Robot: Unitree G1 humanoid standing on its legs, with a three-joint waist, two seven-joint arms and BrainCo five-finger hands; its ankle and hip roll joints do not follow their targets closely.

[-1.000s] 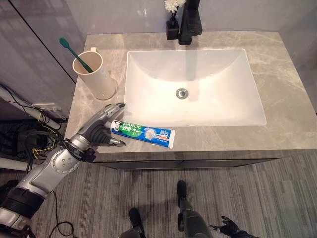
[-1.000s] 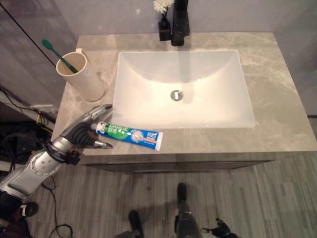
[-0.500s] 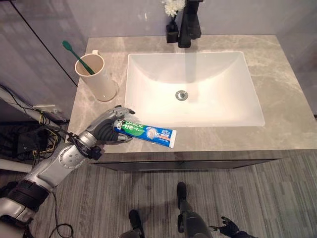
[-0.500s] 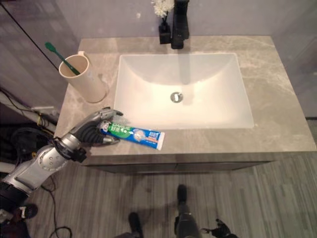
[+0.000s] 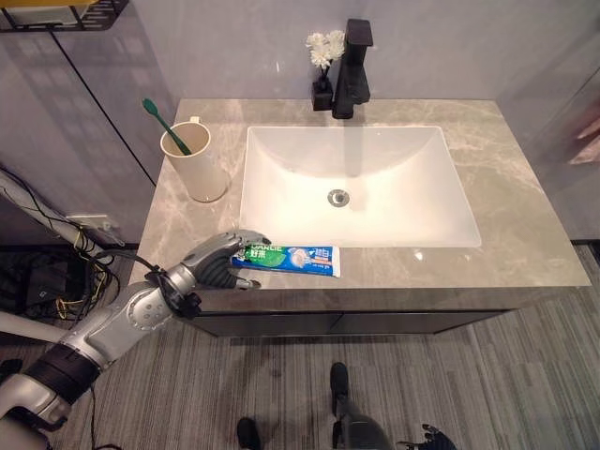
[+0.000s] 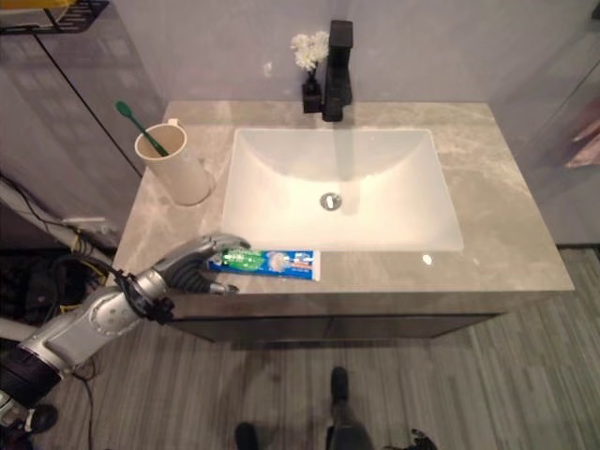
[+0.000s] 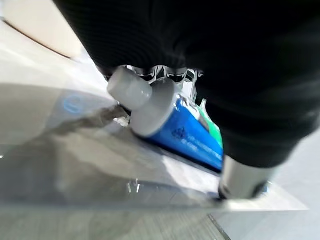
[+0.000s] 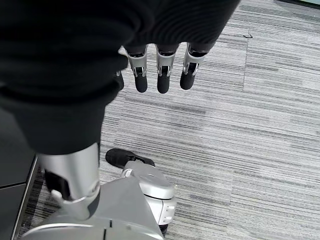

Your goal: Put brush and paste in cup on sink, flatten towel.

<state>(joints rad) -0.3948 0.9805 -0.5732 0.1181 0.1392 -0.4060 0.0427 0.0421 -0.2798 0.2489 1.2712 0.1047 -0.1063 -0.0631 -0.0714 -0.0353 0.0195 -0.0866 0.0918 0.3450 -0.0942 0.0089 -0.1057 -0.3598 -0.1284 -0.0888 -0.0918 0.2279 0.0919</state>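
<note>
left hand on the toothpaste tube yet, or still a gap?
Touching. In the left eye view the left hand has its fingers curled round the cap end of the toothpaste tube; the left wrist view shows the tube between its thumb and fingers.

marble counter [image 5: 525, 225]: cup [image 5: 195, 164], toothpaste [image 5: 292, 260]

A grey marble counter [image 5: 511, 183] holds a white basin [image 5: 352, 183] (black tap [image 5: 352, 70] behind it). Pale grey wall behind, striped grey floor [image 5: 450, 384] below.
</note>
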